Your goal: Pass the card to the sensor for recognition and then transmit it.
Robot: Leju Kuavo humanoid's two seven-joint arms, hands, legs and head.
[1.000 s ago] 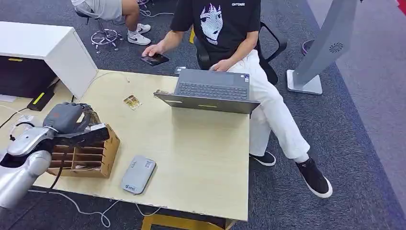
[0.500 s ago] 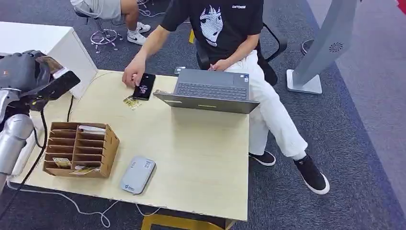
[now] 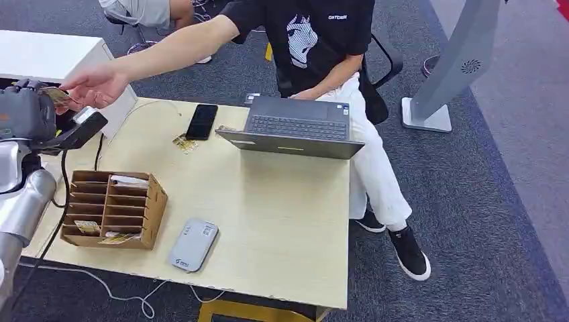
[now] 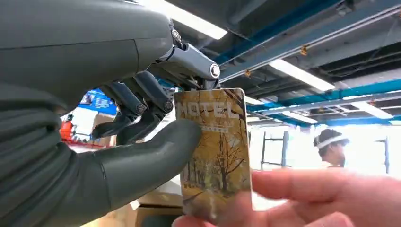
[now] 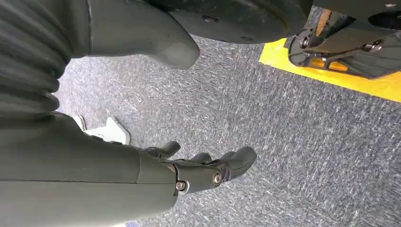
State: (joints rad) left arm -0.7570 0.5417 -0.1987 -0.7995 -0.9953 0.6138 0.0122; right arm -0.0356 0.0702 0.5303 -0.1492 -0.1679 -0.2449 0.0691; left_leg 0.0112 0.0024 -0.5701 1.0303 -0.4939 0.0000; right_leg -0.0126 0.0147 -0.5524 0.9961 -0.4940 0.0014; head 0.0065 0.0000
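Observation:
My left hand [image 3: 30, 114] is raised at the table's far left and pinches a yellow hotel card [image 4: 215, 146] between thumb and fingers. The card [image 3: 56, 94] sticks out of the hand's top. A seated person reaches across the table, and their hand [image 3: 94, 86] holds the card's free end; their fingers [image 4: 326, 196] lie over its lower edge in the left wrist view. The grey card sensor [image 3: 193, 243] lies flat near the table's front edge. My right hand [image 5: 203, 172] hangs over grey carpet with fingers apart and nothing in it.
A wooden card rack [image 3: 111, 208] with several slots and cards stands at the front left. A black phone [image 3: 202, 121], a loose card [image 3: 185, 143] and an open laptop [image 3: 295, 126] lie at the table's back. A white cabinet [image 3: 54, 57] stands far left.
My left hand rose from the card rack to the far left with the card. The person put the phone down on the table, then stretched an arm over and took hold of the card.

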